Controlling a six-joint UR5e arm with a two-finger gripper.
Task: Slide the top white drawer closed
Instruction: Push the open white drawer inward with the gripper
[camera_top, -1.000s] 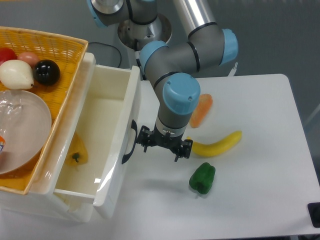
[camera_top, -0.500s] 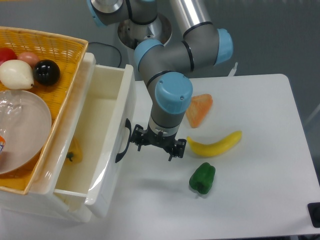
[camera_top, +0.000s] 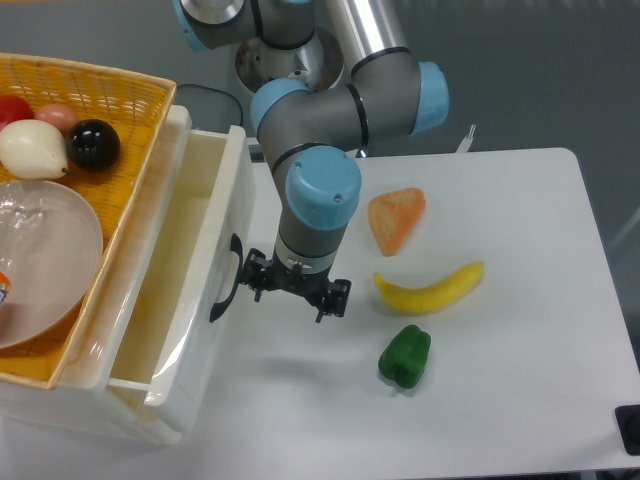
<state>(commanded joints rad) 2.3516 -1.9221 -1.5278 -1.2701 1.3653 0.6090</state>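
1. A white table (camera_top: 520, 400) is seen from above against a grey floor, with a white drawer unit at its left edge.
2. Nearest the camera on the table lies a green pepper (camera_top: 405, 356); just beyond it a yellow banana (camera_top: 430, 289) is laid crosswise.
3. The gripper (camera_top: 294, 288) is held well above the table, right beside the front panel of the top white drawer (camera_top: 205, 290). Its dark fingers are spread wide apart.
4. The top white drawer is partly pulled out from the unit at the left, its front panel tilted in the view and its dark curved handle facing the gripper.
5. Farther back, an orange wedge-shaped item (camera_top: 396, 217) is placed on the table, well apart from the drawer.
6. On top of the unit a yellow wicker basket (camera_top: 110, 90) is set, holding a clear bowl (camera_top: 45, 260), a black ball (camera_top: 94, 144), and pale and red round items.
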